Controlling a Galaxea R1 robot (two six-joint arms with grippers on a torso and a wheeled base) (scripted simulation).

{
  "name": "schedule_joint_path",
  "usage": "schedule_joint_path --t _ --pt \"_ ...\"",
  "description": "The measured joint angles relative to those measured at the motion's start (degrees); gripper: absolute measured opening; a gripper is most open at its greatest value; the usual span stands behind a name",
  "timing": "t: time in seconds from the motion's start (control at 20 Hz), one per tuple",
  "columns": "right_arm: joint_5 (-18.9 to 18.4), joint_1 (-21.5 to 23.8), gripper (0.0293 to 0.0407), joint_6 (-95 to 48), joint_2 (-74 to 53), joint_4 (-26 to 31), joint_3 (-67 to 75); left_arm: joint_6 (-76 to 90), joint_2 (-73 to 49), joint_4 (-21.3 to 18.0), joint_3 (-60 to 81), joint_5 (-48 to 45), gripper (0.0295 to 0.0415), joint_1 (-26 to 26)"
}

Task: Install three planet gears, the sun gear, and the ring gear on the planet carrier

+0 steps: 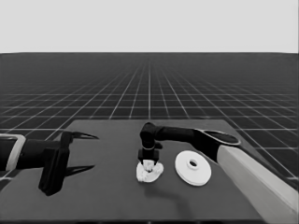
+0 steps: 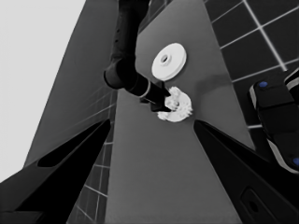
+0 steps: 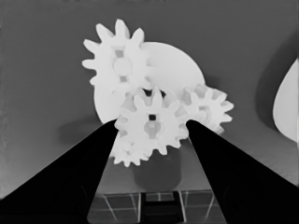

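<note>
The smaller round part (image 1: 150, 171) lies near the middle of the desk (image 1: 107, 196), and I have my right claw (image 1: 148, 162) straight above it, fingers pointing down. In my right wrist view, three gears already sit on it: one at the far side (image 3: 117, 63), one beside it (image 3: 210, 108), and a third (image 3: 128, 151) half hidden near my finger. A fourth gear (image 3: 152, 125) is between my two fingers, which stand spread on either side of it; whether they pinch it or have just let go I cannot tell. It sits in the middle of the three, so I judge it to be the sun gear going into mesh. The larger round part (image 1: 192, 168) waits just beside the stack, kept close because it goes on last. My left claw (image 1: 77, 151) hangs unclenched and holding nothing over the desk's left end.
</note>
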Motion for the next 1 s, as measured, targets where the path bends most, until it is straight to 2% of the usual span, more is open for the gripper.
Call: schedule_joint_path --t 1.0 --pt "-0.01 -0.42 0.0310 11.99 -0.08 0.00 -0.07 0.00 0.00 0.00 0.00 0.00 0.0385 0.00"
